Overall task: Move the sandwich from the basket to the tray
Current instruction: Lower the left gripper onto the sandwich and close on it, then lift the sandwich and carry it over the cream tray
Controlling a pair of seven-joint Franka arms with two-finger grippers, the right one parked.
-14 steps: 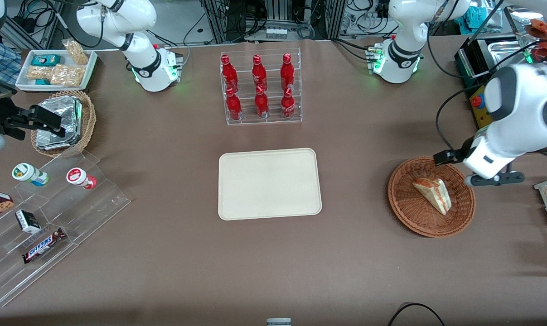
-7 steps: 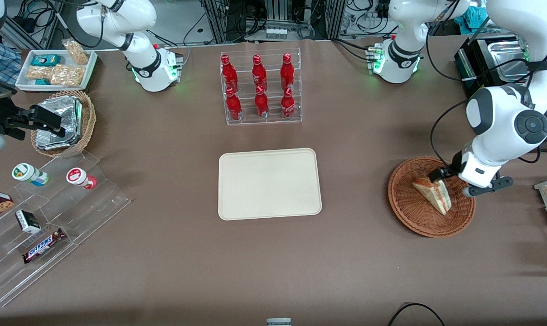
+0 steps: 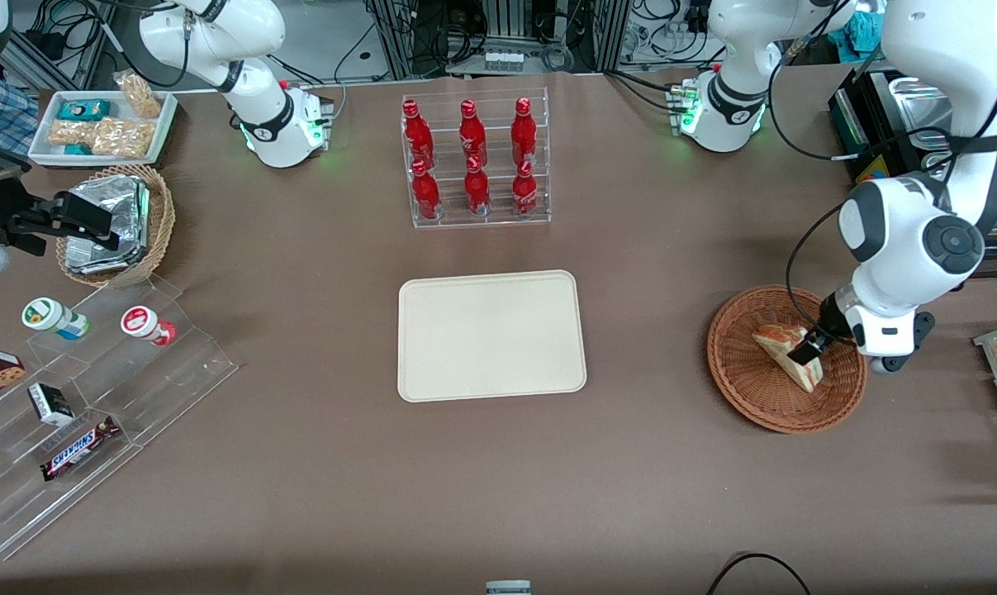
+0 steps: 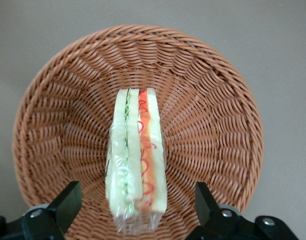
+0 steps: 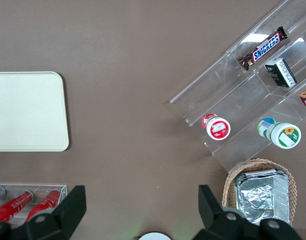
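The sandwich (image 3: 783, 353), a wrapped wedge of white bread with red and green filling, lies in the reddish-brown wicker basket (image 3: 746, 388) toward the working arm's end of the table. In the left wrist view the sandwich (image 4: 136, 159) lies along the middle of the basket (image 4: 207, 120). My gripper (image 3: 810, 347) hangs just above the sandwich, open, with one finger (image 4: 68, 202) on each side of its wide end and not touching it. The cream tray (image 3: 491, 335) lies bare at the table's middle; it also shows in the right wrist view (image 5: 28, 111).
A clear rack of red bottles (image 3: 473, 161) stands farther from the camera than the tray. Toward the parked arm's end are a tan basket of foil packets (image 3: 114, 223), a white bin of snacks (image 3: 102, 126) and a clear stepped stand (image 3: 93, 397) with snacks.
The left arm has swung in over the basket and come down, turning its wrist. The gripper went from beside the basket's rim to just above the sandwich. The sandwich has not moved.
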